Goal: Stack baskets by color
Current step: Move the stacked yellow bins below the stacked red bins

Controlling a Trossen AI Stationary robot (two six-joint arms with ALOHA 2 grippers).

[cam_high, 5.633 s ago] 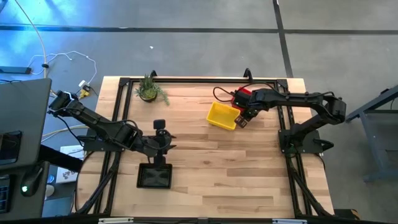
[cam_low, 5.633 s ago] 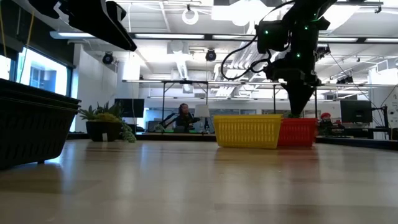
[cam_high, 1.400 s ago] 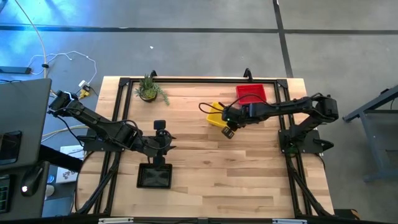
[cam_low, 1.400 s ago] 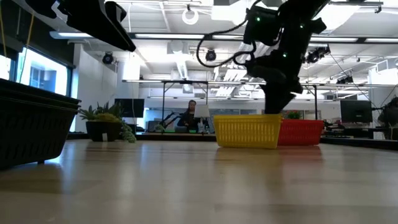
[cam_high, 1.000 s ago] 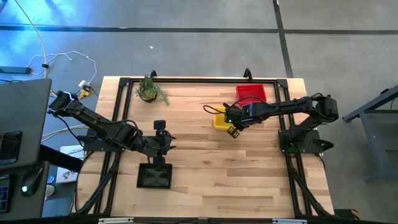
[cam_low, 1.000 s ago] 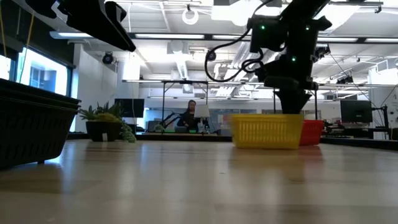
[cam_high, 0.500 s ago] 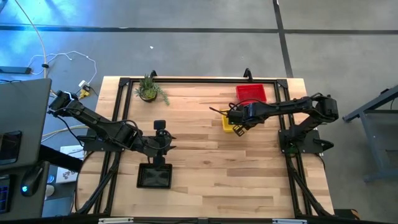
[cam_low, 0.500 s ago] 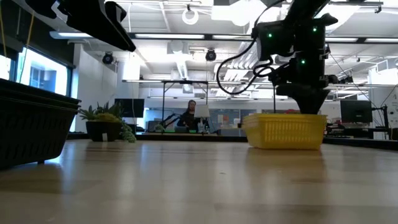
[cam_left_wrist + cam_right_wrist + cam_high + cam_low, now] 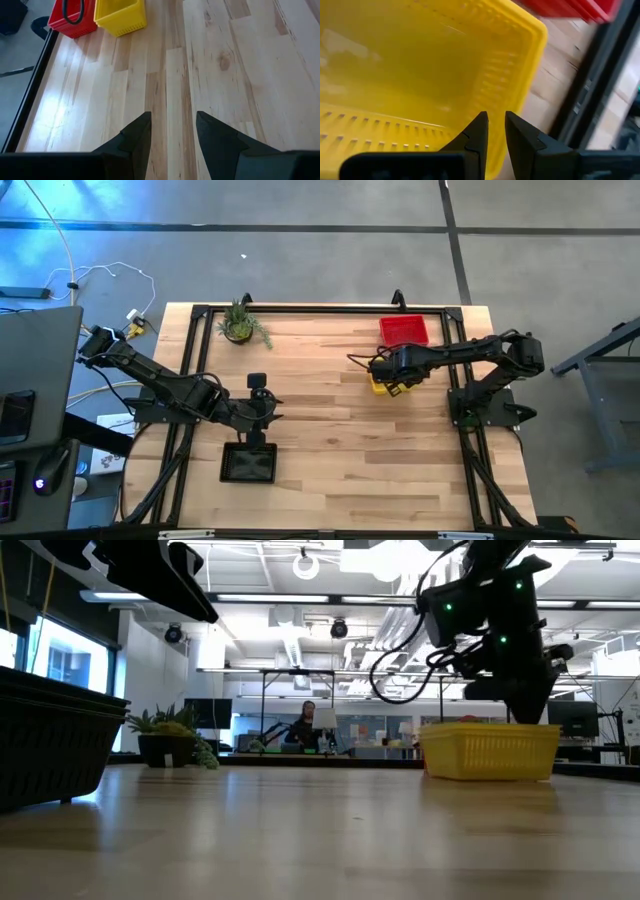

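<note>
Right of centre in the high view, on the wooden table (image 9: 330, 450), the right gripper (image 9: 392, 385) sits over the yellow basket (image 9: 378, 383), its fingers (image 9: 479, 131) pushing against the basket's right wall. Just above it, toward the upper right of the frame, the red basket (image 9: 403, 331) rests by the table's far edge. At lower left, the left gripper (image 9: 262, 430) hovers just above the black basket (image 9: 249, 465), its fingers (image 9: 135, 135) apart and holding nothing.
</note>
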